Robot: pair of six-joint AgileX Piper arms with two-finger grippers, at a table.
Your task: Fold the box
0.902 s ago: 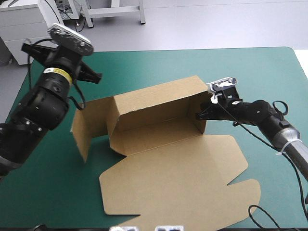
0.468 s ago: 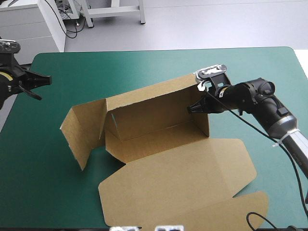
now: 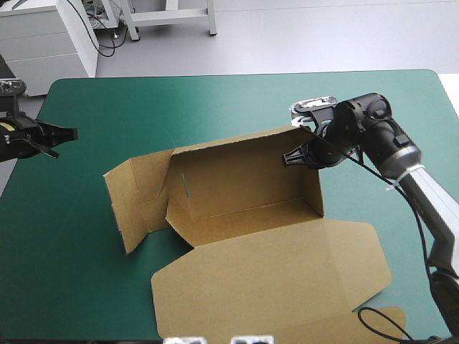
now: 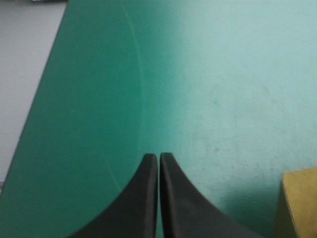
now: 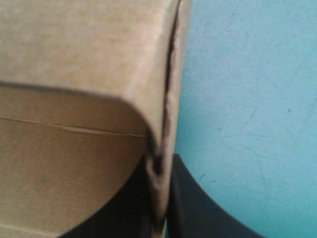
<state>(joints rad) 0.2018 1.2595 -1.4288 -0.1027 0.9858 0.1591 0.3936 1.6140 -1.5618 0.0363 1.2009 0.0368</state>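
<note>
The brown box [image 3: 244, 179] stands mid-table with its long back wall and right end wall raised. Its broad lid panel [image 3: 272, 279] lies flat toward the near edge, and its left flap [image 3: 133, 204] leans outward. My right gripper [image 3: 292, 158] is shut on the top of the right end wall; in the right wrist view the board's edge [image 5: 166, 99] runs down between the black fingers [image 5: 198, 208]. My left gripper [image 3: 68, 134] hovers at the table's left edge, well away from the box. Its fingers [image 4: 148, 198] are shut on nothing over the teal-green cover, with a box corner [image 4: 299, 201] off to one side.
A wide strip of teal-green cover [image 3: 215, 100] lies between the box and the table's far edge. A long flap of the box lies along the near edge of the table.
The left arm has pulled away from the box to the table's left edge. The right gripper has kept its hold and turned the box a little, and the left flap still leans outward.
</note>
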